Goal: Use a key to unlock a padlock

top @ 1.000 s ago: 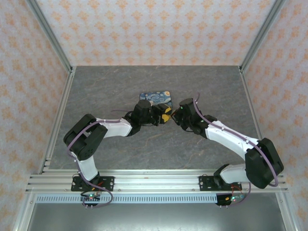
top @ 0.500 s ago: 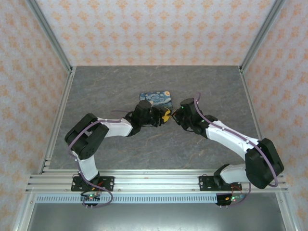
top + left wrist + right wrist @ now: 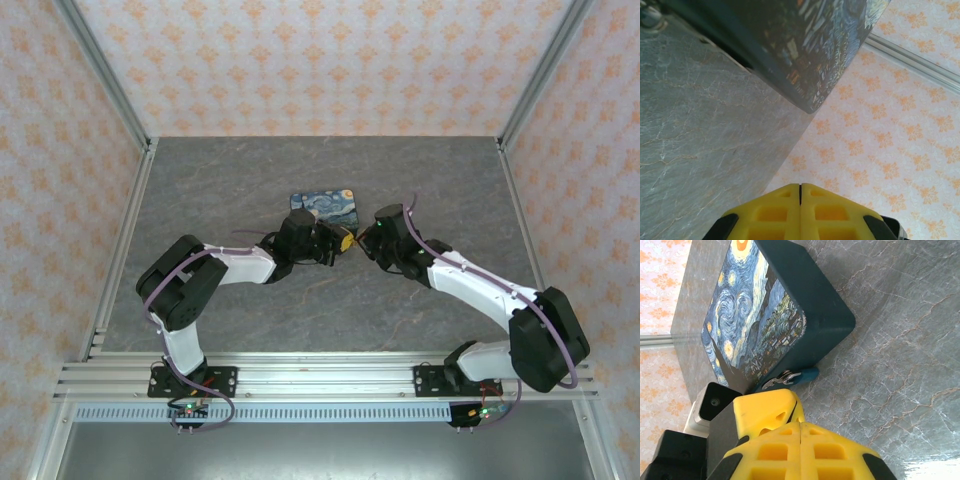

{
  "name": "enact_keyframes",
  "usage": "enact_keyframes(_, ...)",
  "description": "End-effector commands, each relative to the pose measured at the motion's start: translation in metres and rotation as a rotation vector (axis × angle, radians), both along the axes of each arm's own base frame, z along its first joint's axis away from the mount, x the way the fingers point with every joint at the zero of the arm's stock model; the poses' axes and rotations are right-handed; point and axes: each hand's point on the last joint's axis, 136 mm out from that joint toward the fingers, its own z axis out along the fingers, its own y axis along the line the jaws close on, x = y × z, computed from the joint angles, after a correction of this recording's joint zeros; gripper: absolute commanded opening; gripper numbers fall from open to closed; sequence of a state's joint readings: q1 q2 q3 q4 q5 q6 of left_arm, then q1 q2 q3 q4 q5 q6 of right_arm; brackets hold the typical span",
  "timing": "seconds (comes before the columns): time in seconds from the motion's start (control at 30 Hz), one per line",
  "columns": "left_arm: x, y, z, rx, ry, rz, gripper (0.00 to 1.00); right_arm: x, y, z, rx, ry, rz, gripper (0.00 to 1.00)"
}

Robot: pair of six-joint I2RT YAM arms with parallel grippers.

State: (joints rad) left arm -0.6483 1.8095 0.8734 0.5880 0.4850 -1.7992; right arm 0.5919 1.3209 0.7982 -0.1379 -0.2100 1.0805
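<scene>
Where the padlock [image 3: 801, 375] hangs at the side of the box [image 3: 765, 315], it sits just ahead of the right gripper [image 3: 801, 426], whose yellow fingers are pressed together on nothing. Just beside that gripper, the left gripper [image 3: 800, 190] is likewise closed and empty, its tip close to the padlock, the box ahead of it.

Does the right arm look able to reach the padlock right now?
Probably, but it's tight. The padlock sits at the edge of the box, just ahead of the right gripper. The shut left gripper sits close beside the right one, partly across the way, and the right jaws are shut too.
</scene>
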Motion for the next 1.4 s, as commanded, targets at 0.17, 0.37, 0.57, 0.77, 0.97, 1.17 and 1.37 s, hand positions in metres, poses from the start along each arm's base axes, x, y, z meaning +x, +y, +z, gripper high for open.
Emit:
enact_keyframes(0.17, 0.001, 0.0, -0.005, 0.054, -0.033, -0.011, 0.0, 0.001, -0.007, 0.009, 0.015, -0.038, -0.018, 0.1)
enact_keyframes(0.37, 0.014, 0.012, 0.013, 0.162, -0.191, -0.033, 0.0, -0.002, -0.036, 0.013, 0.029, -0.044, -0.093, 0.43)
enact_keyframes(0.57, 0.034, 0.023, 0.048, 0.232, -0.421, -0.025, 0.0, 0.004, -0.033, 0.032, 0.24, -0.09, -0.164, 0.48)
enact_keyframes(0.77, 0.051, 0.032, 0.081, 0.27, -0.581, 0.025, 0.0, 0.019, -0.01, 0.053, 0.49, -0.1, -0.198, 0.57)
enact_keyframes(0.97, 0.062, 0.033, 0.095, 0.212, -0.624, 0.101, 0.0, 0.027, 0.01, 0.071, 0.596, -0.109, -0.242, 0.59)
enact_keyframes(1.17, 0.064, 0.034, 0.1, 0.18, -0.631, 0.137, 0.0, 0.037, 0.027, 0.074, 0.66, -0.104, -0.27, 0.58)
enact_keyframes(1.37, 0.062, 0.032, 0.099, 0.169, -0.628, 0.135, 0.0, 0.046, 0.042, 0.075, 0.685, -0.102, -0.273, 0.56)
